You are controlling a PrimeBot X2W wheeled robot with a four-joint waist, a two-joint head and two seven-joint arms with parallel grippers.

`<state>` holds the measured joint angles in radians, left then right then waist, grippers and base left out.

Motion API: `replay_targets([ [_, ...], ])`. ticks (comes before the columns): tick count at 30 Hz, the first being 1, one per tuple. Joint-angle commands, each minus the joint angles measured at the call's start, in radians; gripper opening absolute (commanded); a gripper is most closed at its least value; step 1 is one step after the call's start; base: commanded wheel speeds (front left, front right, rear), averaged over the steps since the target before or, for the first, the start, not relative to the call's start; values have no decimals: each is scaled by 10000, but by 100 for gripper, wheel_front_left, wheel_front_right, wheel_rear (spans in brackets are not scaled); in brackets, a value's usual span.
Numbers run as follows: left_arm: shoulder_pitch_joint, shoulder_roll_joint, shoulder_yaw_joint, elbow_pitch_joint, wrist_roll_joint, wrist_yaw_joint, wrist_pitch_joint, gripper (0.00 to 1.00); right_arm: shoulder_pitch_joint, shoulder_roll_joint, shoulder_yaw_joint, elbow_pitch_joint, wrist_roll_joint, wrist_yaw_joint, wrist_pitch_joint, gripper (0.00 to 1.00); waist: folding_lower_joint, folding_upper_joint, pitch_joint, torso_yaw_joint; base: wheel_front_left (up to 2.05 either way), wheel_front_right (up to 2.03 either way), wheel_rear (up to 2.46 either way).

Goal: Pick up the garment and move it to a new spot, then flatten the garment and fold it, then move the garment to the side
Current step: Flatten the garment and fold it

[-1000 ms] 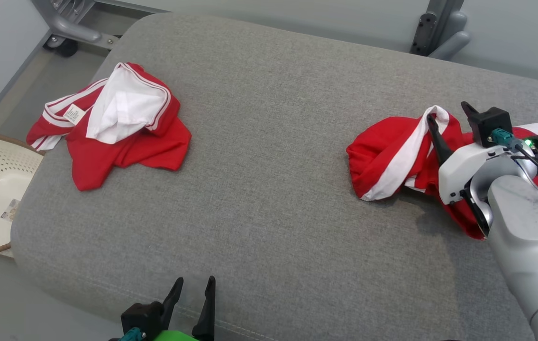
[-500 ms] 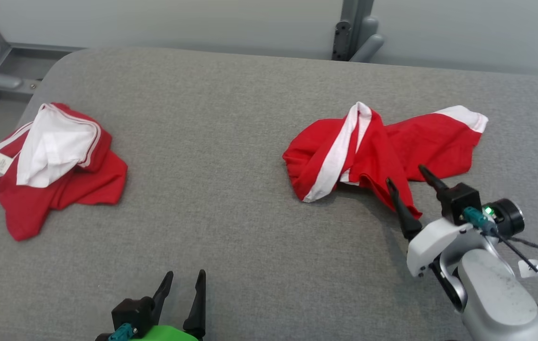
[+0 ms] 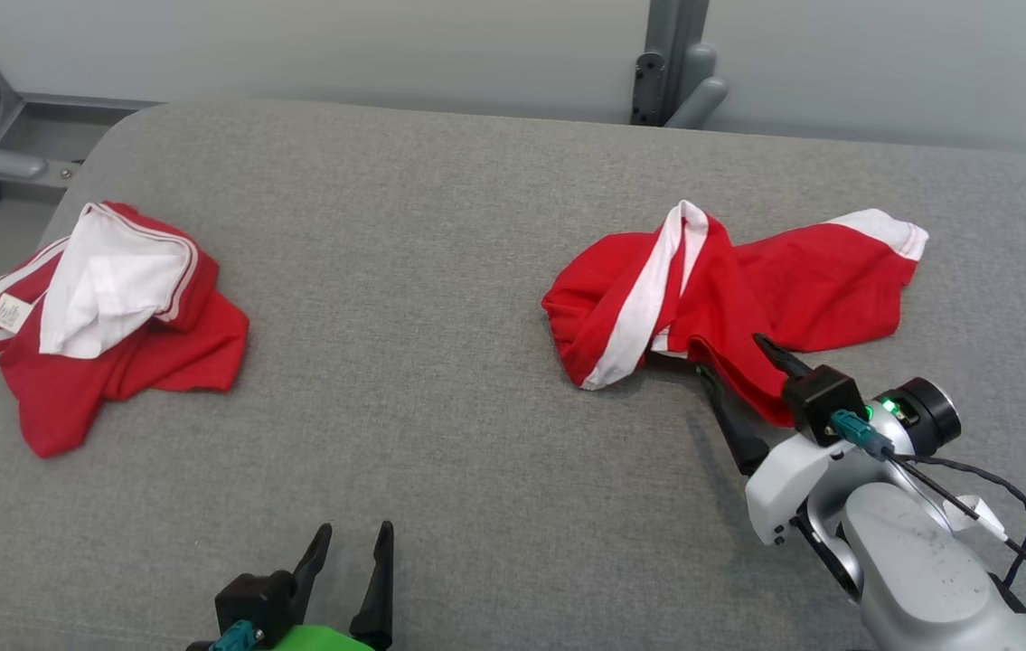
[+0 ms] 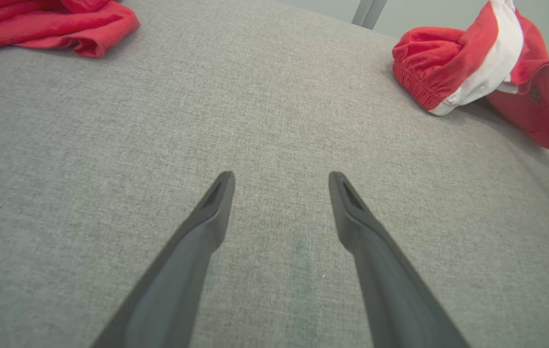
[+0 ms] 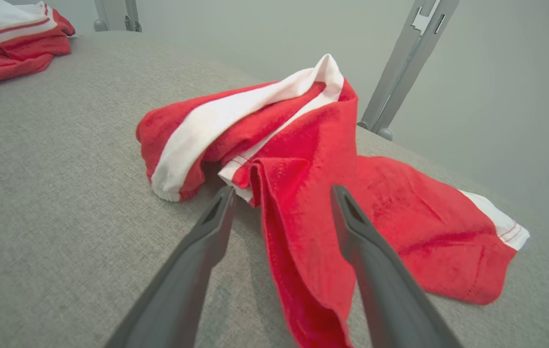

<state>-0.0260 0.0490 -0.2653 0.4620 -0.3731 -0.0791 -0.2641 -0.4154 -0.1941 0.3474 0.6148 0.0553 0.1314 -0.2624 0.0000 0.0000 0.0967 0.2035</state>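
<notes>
Red garment with broad white bands, crumpled on the right half of the grey cushion, well inside its edges; bunched and twisted at the left end, spread flatter toward the right, with a white-hemmed corner farthest out. Near edge gathered into a narrow red fold reaching toward the robot. Astride that fold, the right gripper, fingers released and spread wide, one on either side of the cloth; in the right wrist view, fold lying loosely between them, unpinched; contact with the fabric not discernible. Behind it, toward the lower right, its pale forearm. At the bottom edge of the head view, the left gripper, fingers likewise parted, pointing over bare cushion, well apart from the garment. At the far left of the cushion, a second garment, red with a white panel and a small label, also crumpled. Beyond the cushion's back edge, a grey post against the wall.
</notes>
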Motion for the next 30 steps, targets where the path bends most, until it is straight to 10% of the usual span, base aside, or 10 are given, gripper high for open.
replay_targets([
  [1, 3, 28, 14, 34, -9, -19, -4, 100, -152, 14, -47, 276, -173, -14, -33, 100, 0, 0, 209, 352, 0, 0, 0],
  [5, 8, 27, 15, 42, -72, -57, -4, 100, -545, 136, -236, 1193, -553, -14, -34, 95, 0, 0, 290, 495, 0, 0, 0],
  [6, 2, 28, 10, 37, -91, -47, -4, 100, -634, 139, -307, 1388, -628, -14, -33, 58, 0, 0, 328, 504, 0, 0, 0],
  [10, -87, 27, -20, -16, -145, -7, -4, 100, -881, 184, -507, 1800, -898, -14, -33, 0, 0, 0, 463, 473, 0, 0, 0],
  [30, 98, 31, 163, 76, 141, -113, -4, 100, 327, -1384, -2367, -149, -569, -14, -33, 0, 0, 0, -164, -1213, 0, 0, 0],
])
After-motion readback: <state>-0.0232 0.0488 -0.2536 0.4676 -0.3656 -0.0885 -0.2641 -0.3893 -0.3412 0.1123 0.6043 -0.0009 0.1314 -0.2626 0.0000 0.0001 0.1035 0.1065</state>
